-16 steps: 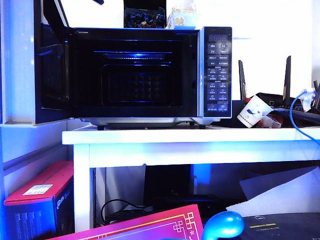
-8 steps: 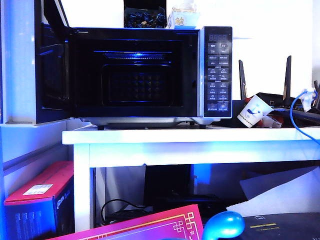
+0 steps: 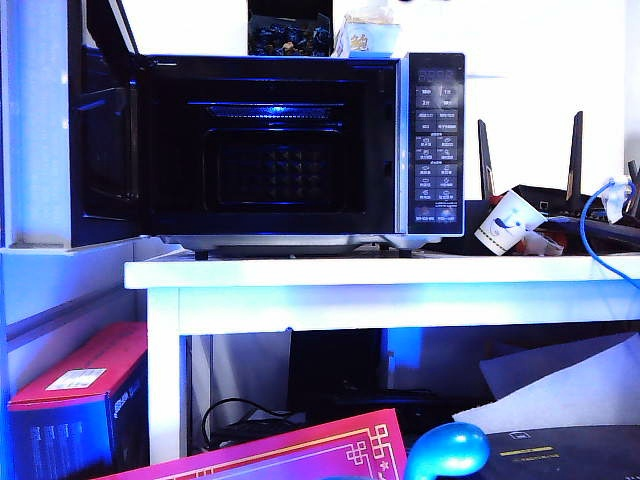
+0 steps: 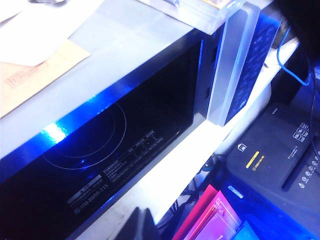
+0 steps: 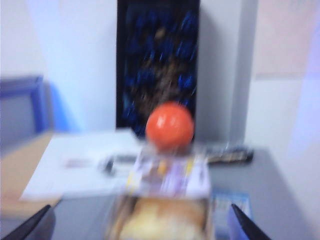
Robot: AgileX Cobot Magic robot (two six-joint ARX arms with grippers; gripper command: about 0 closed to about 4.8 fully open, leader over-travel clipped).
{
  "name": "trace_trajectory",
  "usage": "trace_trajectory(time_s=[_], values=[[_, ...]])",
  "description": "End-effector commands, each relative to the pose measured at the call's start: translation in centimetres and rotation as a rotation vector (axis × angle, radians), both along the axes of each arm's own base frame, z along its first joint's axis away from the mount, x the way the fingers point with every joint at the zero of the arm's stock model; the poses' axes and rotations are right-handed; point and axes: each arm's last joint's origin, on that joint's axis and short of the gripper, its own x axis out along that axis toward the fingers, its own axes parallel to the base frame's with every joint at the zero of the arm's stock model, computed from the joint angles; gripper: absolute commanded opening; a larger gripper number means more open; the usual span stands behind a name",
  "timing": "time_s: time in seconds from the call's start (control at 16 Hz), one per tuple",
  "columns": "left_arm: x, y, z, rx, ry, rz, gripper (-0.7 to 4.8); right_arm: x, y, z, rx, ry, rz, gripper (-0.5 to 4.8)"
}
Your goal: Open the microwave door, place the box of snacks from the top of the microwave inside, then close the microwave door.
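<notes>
A: Where's the box of snacks (image 3: 366, 36)?
B: Atop the microwave (image 3: 300, 150), pale cardboard above the glossy glass; door (image 3: 100, 140) swung wide.
A: End effectors?
B: Right end effector (image 5: 142, 225) spread wide around the box, gripping nothing; the left one shut, empty.

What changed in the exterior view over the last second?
A small dark shape at the top edge, above the open microwave door, left the frame. Nothing taken or let go. Unchanged: box of snacks on top of the microwave, cavity empty. Right gripper open, facing the box; left gripper by the microwave front, shut on nothing.
</notes>
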Motion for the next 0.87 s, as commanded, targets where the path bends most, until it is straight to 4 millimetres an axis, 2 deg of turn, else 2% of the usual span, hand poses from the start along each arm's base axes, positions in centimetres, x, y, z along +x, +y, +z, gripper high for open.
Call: trace_trajectory(time_s=[0.06,0.25,0.37,0.75,0.87], values=[[-0.2,0.0,0.4,-0.007,-0.024,-0.009,-0.06,1.4,0.7,0.5,-0.037,0.009,-0.015,4.79],[-0.2,0.0,0.4,-0.007,-0.023,-0.008,-0.06,2.7,1.3,0.9,-0.039,0.018,-0.045,4.79],[-0.2,0.0,0.4,-0.006,-0.022,-0.008,-0.06,3.1,1.4,0.5,-0.040,0.033,-0.065,4.79],[-0.2,0.0,0.4,-0.006,-0.018,-0.008,-0.06,4.8,2.1,-2.7,-0.085,0.127,-0.077,4.79],[-0.2,0.0,0.3,-0.005,-0.016,-0.009,-0.06,5.0,2.1,-3.0,-0.086,0.135,-0.079,4.79]])
